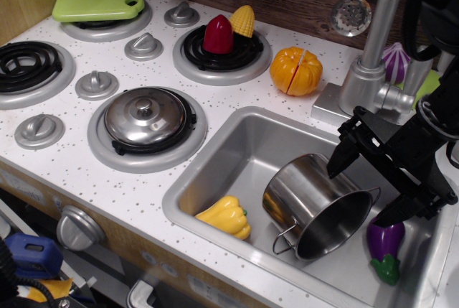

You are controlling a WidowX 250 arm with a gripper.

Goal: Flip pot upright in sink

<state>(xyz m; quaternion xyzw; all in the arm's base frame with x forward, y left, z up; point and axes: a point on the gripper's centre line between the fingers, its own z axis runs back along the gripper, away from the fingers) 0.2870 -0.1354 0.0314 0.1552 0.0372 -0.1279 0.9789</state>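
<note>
Blue-and-yellow object (32, 258) lowest at left, below counter edge, beside grey knob (75, 227) on front panel. Above, white speckled counter (107, 186): black coil burner (25, 64) far left, green board (98, 5) on rear burner, steel lid (145, 115) on front burner, red and yellow toys (229, 29) on another. Orange pumpkin (295, 70) beside faucet (373, 57). Wood panelling behind. Sunk into counter, sink (237, 143), holding yellow pepper (226, 216), pot (312, 204) lying on its side with mouth toward front right, purple eggplant (385, 245). Gripper (369, 179) over pot's right rim, fingers spread, grasping nothing.
</note>
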